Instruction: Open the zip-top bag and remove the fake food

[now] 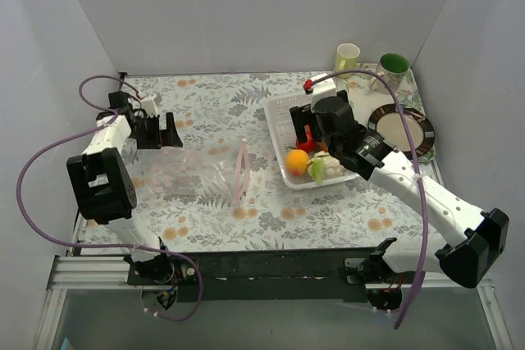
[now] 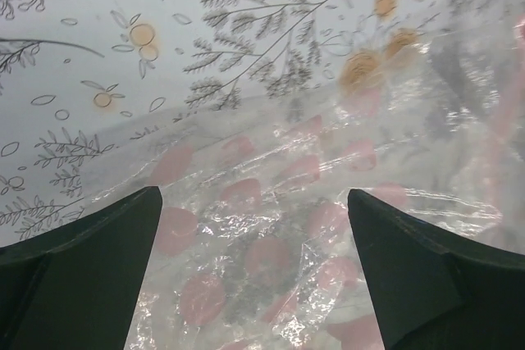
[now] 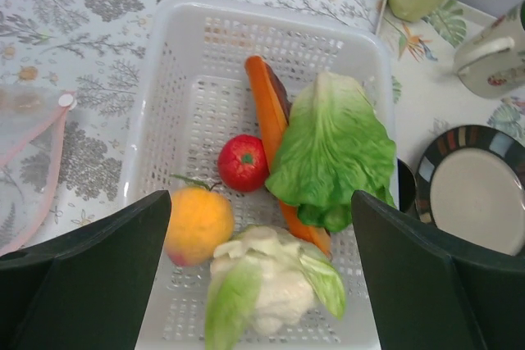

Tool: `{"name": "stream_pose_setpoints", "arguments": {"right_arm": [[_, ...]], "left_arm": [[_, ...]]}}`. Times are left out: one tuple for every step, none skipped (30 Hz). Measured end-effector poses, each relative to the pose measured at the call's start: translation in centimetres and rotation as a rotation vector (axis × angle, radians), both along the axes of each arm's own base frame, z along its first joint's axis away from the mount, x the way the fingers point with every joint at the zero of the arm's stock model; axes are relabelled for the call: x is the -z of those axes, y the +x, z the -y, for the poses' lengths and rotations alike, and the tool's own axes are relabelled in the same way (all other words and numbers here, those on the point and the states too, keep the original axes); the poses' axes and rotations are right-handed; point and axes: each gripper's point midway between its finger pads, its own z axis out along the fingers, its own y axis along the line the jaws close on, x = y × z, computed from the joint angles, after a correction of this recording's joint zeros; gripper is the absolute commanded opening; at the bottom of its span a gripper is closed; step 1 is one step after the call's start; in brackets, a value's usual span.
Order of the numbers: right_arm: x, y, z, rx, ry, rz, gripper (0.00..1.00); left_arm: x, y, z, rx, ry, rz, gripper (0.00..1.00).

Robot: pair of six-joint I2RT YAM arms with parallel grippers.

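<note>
The zip-top bag (image 1: 193, 171) is laid flat on the flowery surface (image 1: 213, 96), left of the middle. Its pink zip strip (image 1: 240, 171) is at the end turned toward the white perforated basket (image 1: 276, 133). Pinkish blotches can be seen on the crinkly clear plastic in the left wrist view. The left pincer (image 2: 254, 202) is held over the bag's left end, fingers spread wide, nothing pinched. Whether the tips touch the plastic can't be told.

All the fake food (image 1: 312, 161) is found in the basket, right of the bag. A lettuce leaf (image 3: 332, 149) is draped over a long orange-brown piece (image 3: 264, 100), with a red tomato-like ball (image 3: 243, 162) just beside it. An orange-yellow fruit (image 3: 197, 223) is sat at the near left, and a cauliflower (image 3: 267, 284) next to that. The right pincer (image 3: 262, 211) is hung over the basket, also spread wide with nothing gripped.

Off to the right, a yellow-green cup (image 1: 347, 57), a mug with a green inside (image 1: 394, 67) and a striped-rim plate (image 1: 402, 130) are parked near the back corner.
</note>
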Motion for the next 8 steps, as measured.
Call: {"name": "stream_pose_setpoints", "arguments": {"right_arm": [[0.0, -0.4, 0.7, 0.020, -0.003, -0.004, 0.98], [0.1, -0.8, 1.4, 0.035, -0.004, -0.005, 0.98], [0.3, -1.4, 2.0, 0.047, -0.001, -0.008, 0.98], [0.6, -2.2, 2.9, 0.054, -0.001, -0.013, 0.98], [0.8, -2.7, 3.5, 0.059, 0.002, -0.015, 0.98], [0.9, -3.3, 4.0, 0.062, 0.007, -0.018, 0.98], [1.0, -3.9, 4.5, 0.065, 0.017, -0.018, 0.98], [1.2, -4.3, 4.9, 0.068, 0.022, -0.021, 0.98]], "left_arm": [[-0.7, 0.2, 0.4, -0.001, -0.022, 0.014, 0.98], [-1.4, 0.4, 0.7, -0.002, -0.043, 0.028, 0.98], [-2.0, 0.5, 1.0, -0.002, -0.061, 0.041, 0.98], [-2.6, 0.7, 1.3, -0.003, -0.083, 0.053, 0.98], [-3.0, 0.7, 1.6, -0.003, -0.098, 0.058, 0.98], [-3.3, 0.8, 1.9, -0.009, -0.117, 0.062, 0.98], [-3.5, 0.8, 2.0, -0.010, -0.129, 0.066, 0.98], [-3.7, 0.9, 2.2, -0.008, -0.142, 0.071, 0.98]]}}
